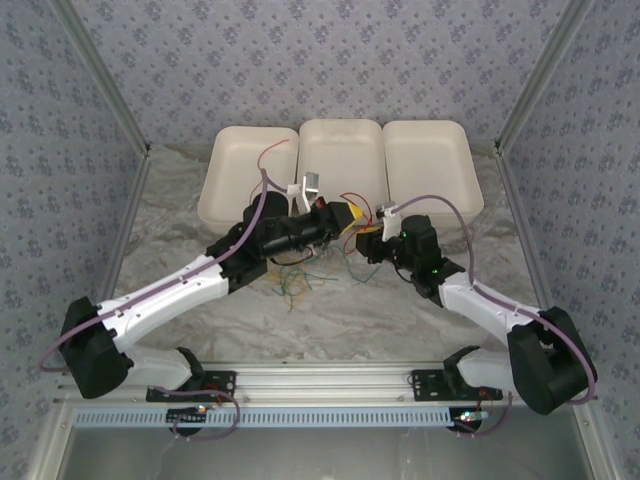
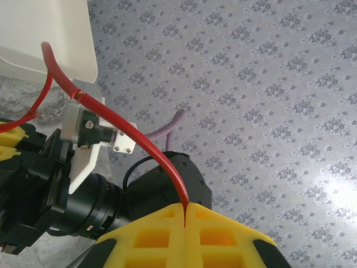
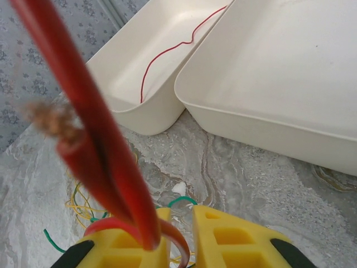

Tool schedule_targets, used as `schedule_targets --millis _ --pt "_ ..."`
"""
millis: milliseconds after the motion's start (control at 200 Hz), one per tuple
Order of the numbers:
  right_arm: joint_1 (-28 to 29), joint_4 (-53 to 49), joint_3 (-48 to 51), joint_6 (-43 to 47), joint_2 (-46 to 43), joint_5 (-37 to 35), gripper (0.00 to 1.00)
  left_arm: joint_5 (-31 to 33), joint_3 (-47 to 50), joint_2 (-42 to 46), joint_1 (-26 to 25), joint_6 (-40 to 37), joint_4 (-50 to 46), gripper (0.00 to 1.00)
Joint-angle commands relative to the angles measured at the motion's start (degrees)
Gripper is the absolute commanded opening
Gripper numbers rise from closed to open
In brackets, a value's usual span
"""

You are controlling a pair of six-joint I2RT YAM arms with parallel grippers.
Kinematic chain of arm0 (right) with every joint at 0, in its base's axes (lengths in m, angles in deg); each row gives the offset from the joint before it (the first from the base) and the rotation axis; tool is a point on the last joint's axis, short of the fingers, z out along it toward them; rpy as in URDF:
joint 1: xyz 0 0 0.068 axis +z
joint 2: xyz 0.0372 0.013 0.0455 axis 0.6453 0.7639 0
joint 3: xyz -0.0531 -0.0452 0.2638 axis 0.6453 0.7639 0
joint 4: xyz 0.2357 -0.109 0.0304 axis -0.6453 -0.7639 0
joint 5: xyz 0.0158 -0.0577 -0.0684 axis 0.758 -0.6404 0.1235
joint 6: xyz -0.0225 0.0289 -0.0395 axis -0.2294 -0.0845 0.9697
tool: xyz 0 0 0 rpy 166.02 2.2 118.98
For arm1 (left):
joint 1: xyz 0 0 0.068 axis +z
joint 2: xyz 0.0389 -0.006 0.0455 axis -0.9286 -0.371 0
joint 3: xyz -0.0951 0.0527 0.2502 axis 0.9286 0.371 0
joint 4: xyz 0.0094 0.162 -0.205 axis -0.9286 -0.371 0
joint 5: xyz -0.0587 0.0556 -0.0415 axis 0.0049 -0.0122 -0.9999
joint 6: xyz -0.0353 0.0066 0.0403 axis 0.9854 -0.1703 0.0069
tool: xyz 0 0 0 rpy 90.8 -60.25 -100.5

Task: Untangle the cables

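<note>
Left end effector [image 2: 185, 209] facing right end effector [image 3: 181, 218]

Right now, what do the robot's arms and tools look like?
The left arm and right arm have white links and chunky black joints, with a lilac cable looping along each. The left tool and right tool have yellow fingers with square pockets and black bases.

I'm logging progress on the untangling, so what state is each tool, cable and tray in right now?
left tool: shut on red cable.
right tool: jaws slightly apart, a red cable against one finger; grip unclear.
left tray: holds the lone red cable.
middle tray: empty.
right tray: empty.
cable pile: loose, tangled.
</note>
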Motion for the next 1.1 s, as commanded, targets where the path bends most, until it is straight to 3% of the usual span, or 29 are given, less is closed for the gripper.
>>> schedule_targets --millis 0,155,515,799,949,1094 --pt "0.5 2.6 -1.5 0.7 0.6 -0.4 0.15 -0.6 0.1 1.5 0.3 -1.2 -0.6 0.0" --pt "0.8 3.1 -2.1 0.2 0.5 0.2 0.0 -0.5 0.5 2.2 0.7 -1.3 -1.0 0.0" --pt "1.7 -6.5 -2.5 2.3 -2.1 -6.0 0.0 -1.6 1.2 10.1 8.4 -1.4 -5.5 0.0" --pt "9.1 -19.2 -6.1 10.6 -2.2 -19.7 0.0 -6.6 -5.6 11.2 15.0 -2.5 -11.6 0.0" --pt "6.9 -20.5 -5.7 6.4 -4.2 -20.8 0.0 -6.6 -6.4 12.6 16.3 -3.3 -13.9 0.0" --pt "-0.1 -17.2 -2.8 -2.8 -9.2 -15.6 0.0 -4.2 -2.8 17.6 17.0 -5.1 -18.3 0.0"
